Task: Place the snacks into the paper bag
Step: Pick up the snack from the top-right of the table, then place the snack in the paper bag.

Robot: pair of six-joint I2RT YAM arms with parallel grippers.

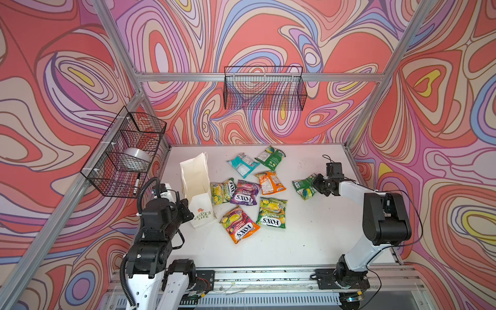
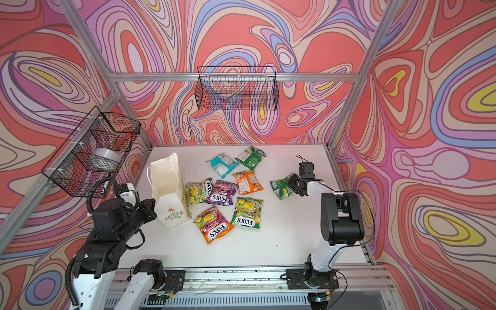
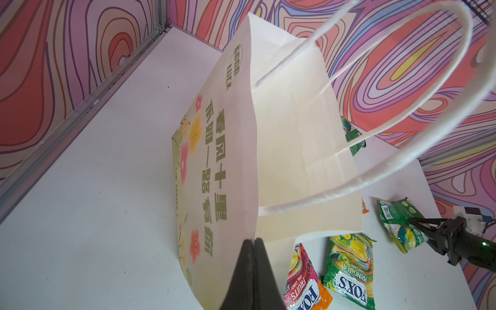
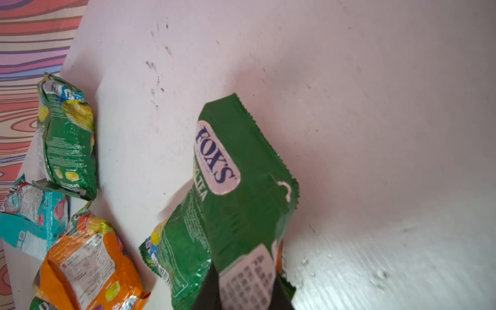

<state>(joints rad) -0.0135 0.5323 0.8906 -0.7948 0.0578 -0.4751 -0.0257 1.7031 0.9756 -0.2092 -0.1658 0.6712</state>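
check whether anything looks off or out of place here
Nothing spilled or torn. The purple packet touches the yellow-green packet beside the bag; the green packet in the right end effector is crumpled. Dark scuffs mark the table.

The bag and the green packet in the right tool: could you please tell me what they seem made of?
The bag looks like matte white paper: sharp creases, no shine. The green packet is probably glossy plastic film, maybe foil-lined: bright highlights, crinkles, serrated edge.
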